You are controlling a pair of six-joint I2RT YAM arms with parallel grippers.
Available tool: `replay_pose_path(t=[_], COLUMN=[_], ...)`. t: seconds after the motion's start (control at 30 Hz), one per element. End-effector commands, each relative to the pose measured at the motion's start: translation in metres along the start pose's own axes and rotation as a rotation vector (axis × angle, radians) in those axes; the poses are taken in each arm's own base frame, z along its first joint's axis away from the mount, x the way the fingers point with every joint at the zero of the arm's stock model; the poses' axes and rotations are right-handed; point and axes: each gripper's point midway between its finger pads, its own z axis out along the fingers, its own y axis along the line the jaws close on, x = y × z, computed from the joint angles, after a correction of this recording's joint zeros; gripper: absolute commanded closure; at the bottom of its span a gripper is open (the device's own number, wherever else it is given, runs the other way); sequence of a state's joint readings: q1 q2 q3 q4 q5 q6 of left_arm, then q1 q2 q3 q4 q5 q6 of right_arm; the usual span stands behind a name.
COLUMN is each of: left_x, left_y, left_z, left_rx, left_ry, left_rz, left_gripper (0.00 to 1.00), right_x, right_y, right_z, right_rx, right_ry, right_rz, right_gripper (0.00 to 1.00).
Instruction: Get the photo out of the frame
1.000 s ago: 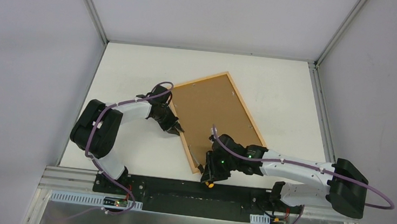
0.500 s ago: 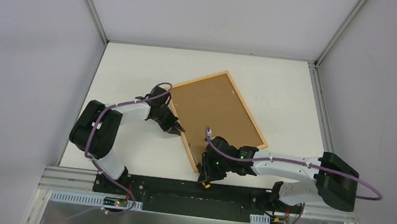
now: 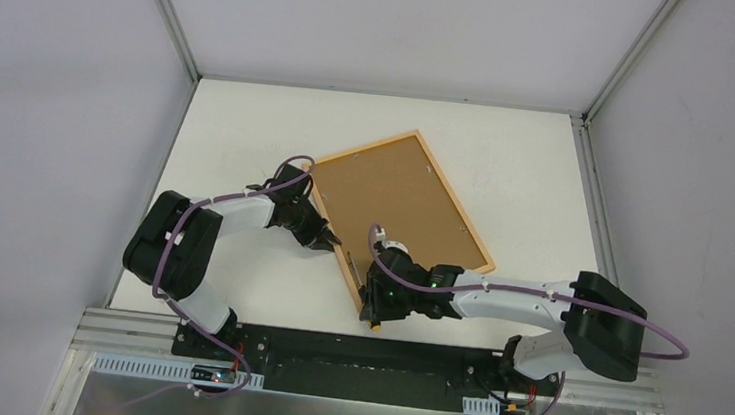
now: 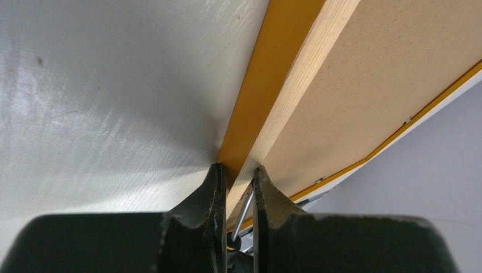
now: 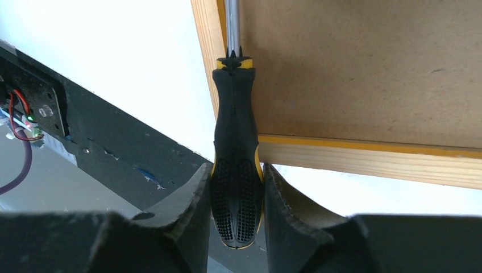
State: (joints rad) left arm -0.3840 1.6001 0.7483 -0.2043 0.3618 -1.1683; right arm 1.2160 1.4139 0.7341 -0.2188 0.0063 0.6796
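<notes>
The frame lies face down and askew on the white table, its pale wood back and orange side showing. A brown backing board fills it, so the photo is hidden. My left gripper is shut on the frame's left rail. At the frame's near-left corner my right gripper is shut on a black-and-yellow screwdriver. Its steel shaft runs along the inside of the left rail, over the edge of the backing board.
Small metal tabs sit along the frame's inner edge. The black base rail runs along the table's near edge, just behind the screwdriver handle. Grey enclosure walls close in the table on three sides.
My right arm has shifted slightly left and forward, moving the screwdriver a little along the frame's left rail. The left gripper keeps its hold on the frame.
</notes>
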Motion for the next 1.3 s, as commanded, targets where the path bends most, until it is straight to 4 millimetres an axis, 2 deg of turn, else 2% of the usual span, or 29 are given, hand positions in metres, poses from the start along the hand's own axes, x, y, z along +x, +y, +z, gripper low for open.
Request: replay_pose_path(t=[0.0, 0.07, 0.17, 0.3, 0.33, 0.47, 0.6, 0.77, 0.9, 0.97, 1.03, 1.1, 1.2, 1.27], left_x=[0.000, -0.001, -0.003, -0.008, -0.010, -0.020, -0.033, -0.032, -0.018, -0.012, -0.006, -0.003, -0.002, -0.001], left_y=[0.092, 0.087, 0.081, 0.067, 0.061, 0.037, 0.028, 0.029, 0.032, 0.033, 0.031, 0.029, 0.023, 0.020], left_z=[0.010, 0.009, 0.007, -0.003, -0.008, -0.037, -0.069, -0.085, -0.083, -0.081, -0.079, -0.078, -0.079, -0.081], left_rx=[-0.343, -0.336, -0.317, -0.264, -0.241, -0.174, -0.150, -0.097, -0.063, -0.043, -0.019, -0.003, 0.016, 0.028], left_ry=[-0.040, -0.037, -0.029, -0.055, -0.069, -0.143, -0.230, -0.227, -0.172, -0.148, -0.124, -0.111, -0.100, -0.096], left_rz=[-0.064, -0.035, 0.015, 0.106, 0.137, 0.247, 0.332, 0.376, 0.357, 0.332, 0.311, 0.301, 0.300, 0.301], left_gripper=[1.00, 1.00, 0.99, 0.52, 0.43, 0.24, 0.13, 0.09, 0.09, 0.09, 0.09, 0.09, 0.10, 0.11], right_x=[-0.047, -0.053, -0.062, -0.070, -0.070, -0.066, -0.054, -0.046, -0.054, -0.062, -0.071, -0.084, -0.104, -0.117], right_y=[0.033, 0.038, 0.033, 0.002, -0.008, -0.044, -0.053, -0.049, -0.053, -0.063, -0.086, -0.120, -0.176, -0.205], right_z=[-0.035, -0.054, -0.079, -0.097, -0.100, -0.108, -0.108, -0.102, -0.105, -0.110, -0.119, -0.134, -0.169, -0.191], right_rx=[-0.099, -0.115, -0.106, -0.033, -0.007, 0.064, 0.053, 0.030, 0.060, 0.121, 0.244, 0.420, 0.686, 0.807], right_ry=[-0.184, -0.205, -0.241, -0.280, -0.287, -0.282, -0.244, -0.197, -0.232, -0.262, -0.300, -0.355, -0.441, -0.476], right_rz=[0.003, -0.008, -0.001, 0.037, 0.046, 0.107, 0.143, 0.174, 0.188, 0.184, 0.187, 0.224, 0.335, 0.396], right_gripper=[1.00, 1.00, 1.00, 1.00, 1.00, 1.00, 1.00, 1.00, 1.00, 1.00, 1.00, 1.00, 1.00, 1.00])
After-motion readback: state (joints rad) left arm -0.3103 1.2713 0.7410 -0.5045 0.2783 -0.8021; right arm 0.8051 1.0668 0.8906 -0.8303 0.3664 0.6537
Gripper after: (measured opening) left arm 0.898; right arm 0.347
